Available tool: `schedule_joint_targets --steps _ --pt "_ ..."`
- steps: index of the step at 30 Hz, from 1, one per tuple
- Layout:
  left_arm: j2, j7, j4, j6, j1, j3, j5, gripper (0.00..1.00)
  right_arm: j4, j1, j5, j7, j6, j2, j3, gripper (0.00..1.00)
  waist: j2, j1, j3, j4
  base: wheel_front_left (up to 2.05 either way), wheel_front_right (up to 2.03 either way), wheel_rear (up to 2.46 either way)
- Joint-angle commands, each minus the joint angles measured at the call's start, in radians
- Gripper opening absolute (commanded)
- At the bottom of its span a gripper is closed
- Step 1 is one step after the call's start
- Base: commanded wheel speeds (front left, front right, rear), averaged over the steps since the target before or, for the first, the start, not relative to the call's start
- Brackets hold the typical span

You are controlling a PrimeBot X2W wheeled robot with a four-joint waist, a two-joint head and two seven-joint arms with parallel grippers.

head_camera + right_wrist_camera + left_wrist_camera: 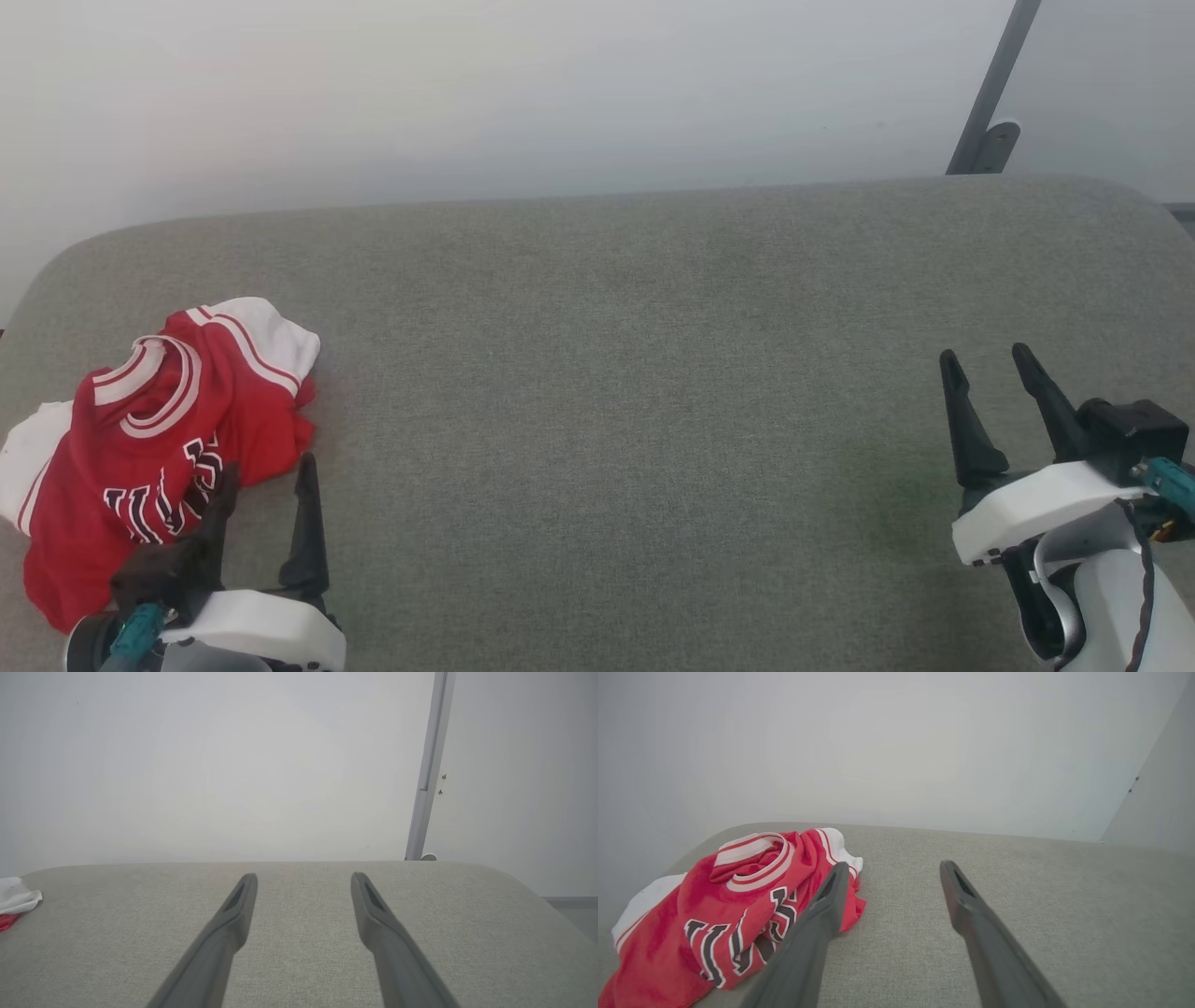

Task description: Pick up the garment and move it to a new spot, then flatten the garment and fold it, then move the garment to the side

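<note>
The red jersey shirt lay crumpled at the near left end of the grey fabric-covered counter. Its striped neck trim faced up, one white sleeve pointed to the far side, and another white patch spilled toward the left edge. Dark white-outlined lettering showed on the chest, rumpled and only partly readable.

The left end effector sat right at the shirt's near right corner with its two dark fingers spread wide and nothing between them. In the head view one finger crossed over the lettering, while the other stood over bare counter just beside the cloth. Whether that finger actually touched the fabric could not be told. The left wrist view showed the same thing, with the shirt bunched to the left and the left end effector open above grey fabric.

Well apart, at the near right, the right end effector was also wide open and empty. In its own wrist view the right end effector pointed across bare counter, with a bit of the shirt at the far left edge.

A grey pole leaned against the pale wall beyond the far right corner.
</note>
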Motion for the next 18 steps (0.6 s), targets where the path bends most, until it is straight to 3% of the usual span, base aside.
schedule_joint_targets --steps 1,18 --pt "0.002 -0.012 -0.003 -0.008 0.01 0.006 0.03 1.0 0.003 0.005 -0.025 -0.011 0.0 0.0 -0.005 1.0 0.0 0.0 -0.001 0.0 0.0 0.0 0.0" --pt "-0.021 -0.043 0.009 -0.046 0.01 0.043 0.13 1.0 0.003 0.002 -0.072 -0.043 0.0 -0.002 -0.014 1.0 0.0 0.0 0.003 0.003 0.0 0.0 0.0"
